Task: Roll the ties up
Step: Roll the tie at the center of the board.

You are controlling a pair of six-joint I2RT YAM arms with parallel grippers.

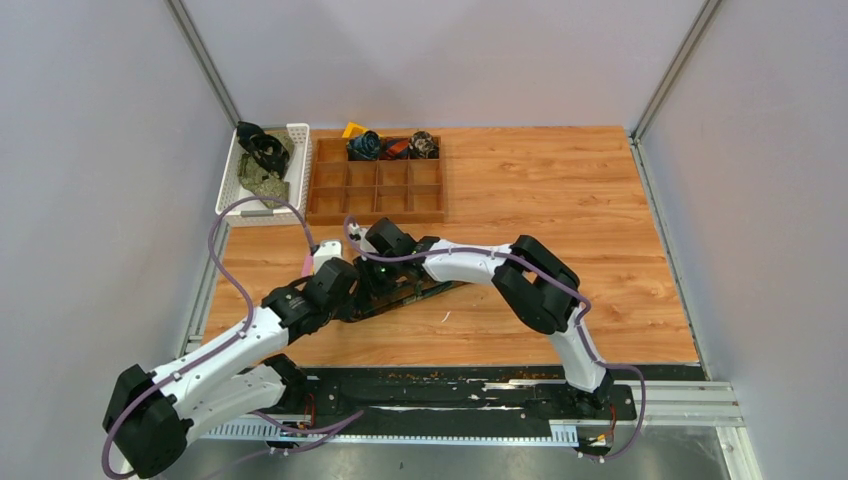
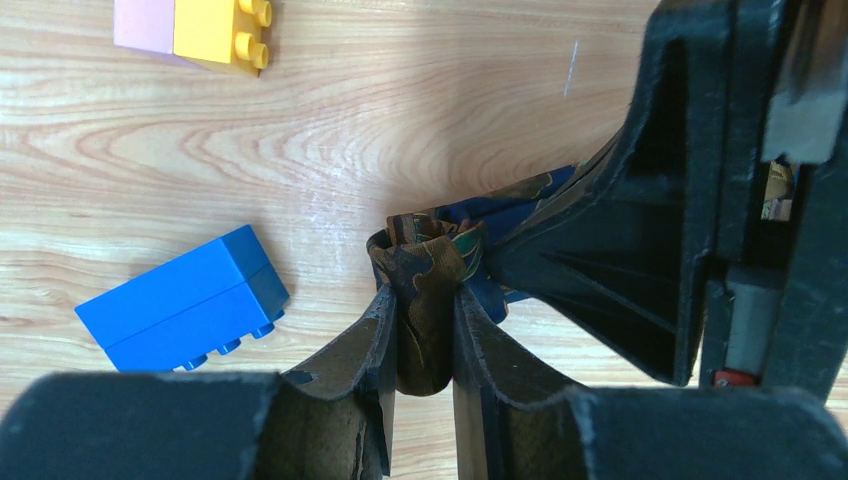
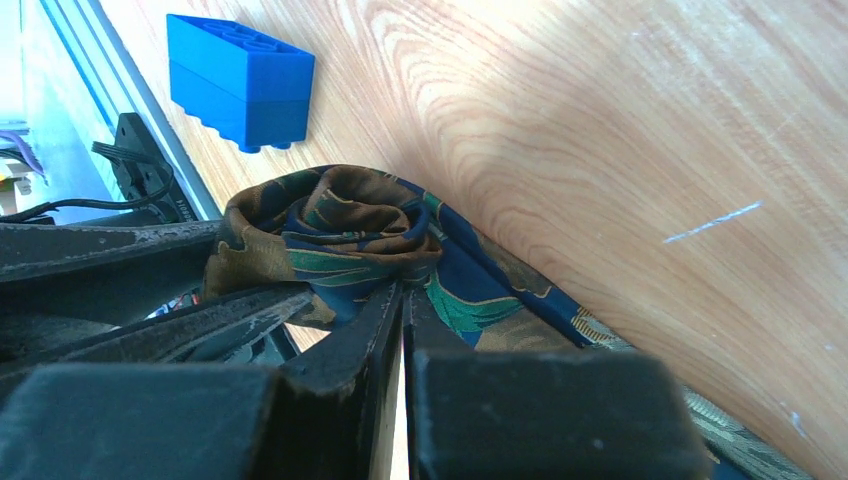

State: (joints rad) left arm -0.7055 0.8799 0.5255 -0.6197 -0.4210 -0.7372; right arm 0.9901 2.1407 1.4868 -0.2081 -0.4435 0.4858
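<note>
My left gripper [image 2: 425, 295], part-closed, pinches the rolled tie [image 2: 428, 255] on the bench [image 2: 400, 100], I judge to stop the coil springing. My right gripper [image 3: 403, 292], closed flat, nips its outer wrap. A blue block [image 2: 180, 300] sits at nine o'clock.

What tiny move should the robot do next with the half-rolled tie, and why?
Probably turn the roll a little further along the flat tail. The blue, green and brown patterned fabric tie is only partly coiled, pinched in the left tool, with the right tool shut at its edge, and a length lies unrolled.
</note>
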